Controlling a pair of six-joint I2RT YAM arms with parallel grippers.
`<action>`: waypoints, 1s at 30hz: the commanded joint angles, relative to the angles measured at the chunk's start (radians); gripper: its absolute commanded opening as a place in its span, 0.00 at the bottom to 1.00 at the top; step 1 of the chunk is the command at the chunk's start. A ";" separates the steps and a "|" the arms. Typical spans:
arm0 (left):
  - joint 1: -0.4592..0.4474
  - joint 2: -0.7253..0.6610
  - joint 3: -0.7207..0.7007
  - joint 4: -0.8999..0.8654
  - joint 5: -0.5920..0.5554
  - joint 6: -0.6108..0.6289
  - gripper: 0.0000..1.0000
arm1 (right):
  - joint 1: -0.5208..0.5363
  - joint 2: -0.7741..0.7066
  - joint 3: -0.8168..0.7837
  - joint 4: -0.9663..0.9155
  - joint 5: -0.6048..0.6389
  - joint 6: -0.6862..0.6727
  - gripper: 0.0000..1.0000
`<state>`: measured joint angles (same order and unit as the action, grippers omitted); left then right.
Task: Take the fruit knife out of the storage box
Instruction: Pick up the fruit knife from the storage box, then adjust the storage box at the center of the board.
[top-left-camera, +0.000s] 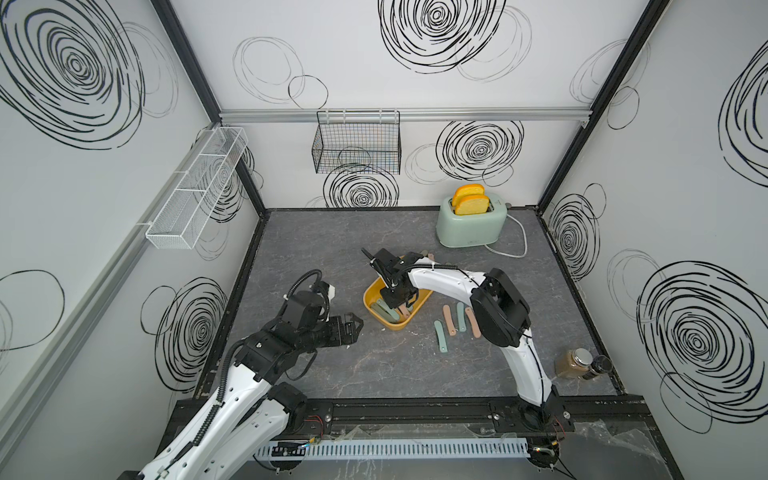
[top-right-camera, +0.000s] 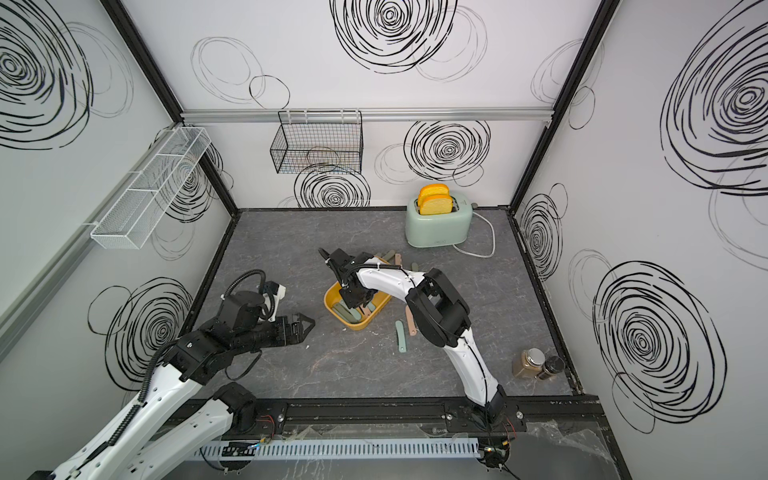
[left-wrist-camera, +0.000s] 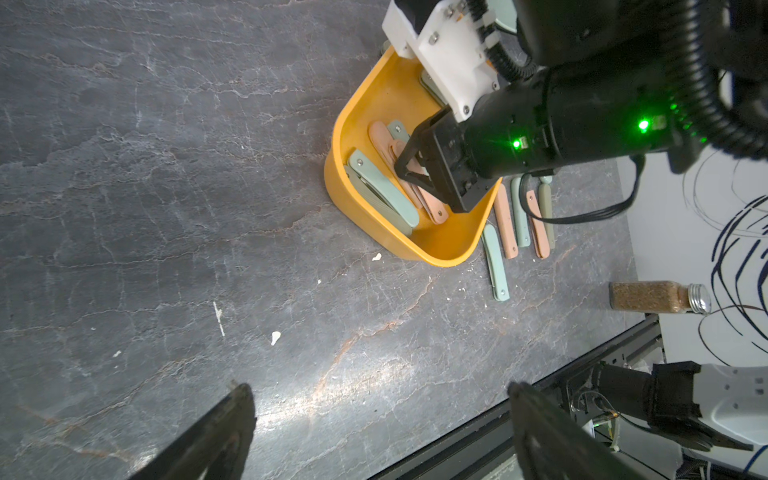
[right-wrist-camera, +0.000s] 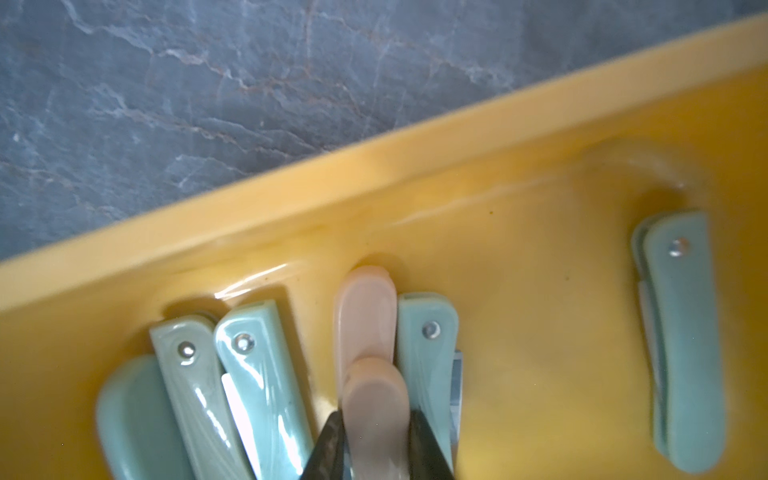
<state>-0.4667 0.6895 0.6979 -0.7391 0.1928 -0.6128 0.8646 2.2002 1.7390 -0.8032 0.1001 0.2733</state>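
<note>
The mustard-yellow storage box (top-left-camera: 369, 300) (top-right-camera: 330, 301) stands mid-table and holds several folded fruit knives, green and pink. My right gripper (right-wrist-camera: 376, 419) reaches down into it, and its jaws press both sides of a pink fruit knife (right-wrist-camera: 374, 399) that lies on top of another pink one, beside a green knife (right-wrist-camera: 428, 332). In the left wrist view the right gripper (left-wrist-camera: 405, 166) is low inside the box (left-wrist-camera: 440, 245). My left gripper (top-left-camera: 357, 328) (left-wrist-camera: 376, 388) hovers open and empty over bare table, left of the box.
Several knives (top-left-camera: 450, 318) lie in a row on the table right of the box, and more poke out behind it (top-left-camera: 428, 254). A mint toaster (top-left-camera: 471, 226) with toast stands at the back. Two jars (top-left-camera: 575, 363) lie at the front right edge.
</note>
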 joint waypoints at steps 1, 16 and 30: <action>0.011 0.005 0.003 0.033 0.009 0.010 0.98 | -0.014 -0.021 0.031 -0.038 0.003 0.009 0.22; 0.013 0.072 0.028 0.097 0.028 0.020 0.98 | -0.092 -0.050 0.119 -0.097 -0.068 0.043 0.22; -0.019 0.180 0.036 0.230 0.088 0.009 0.98 | -0.164 -0.262 -0.058 -0.057 -0.100 0.117 0.22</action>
<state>-0.4709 0.8494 0.7101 -0.5907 0.2588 -0.6022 0.7158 2.0216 1.7260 -0.8562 0.0105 0.3538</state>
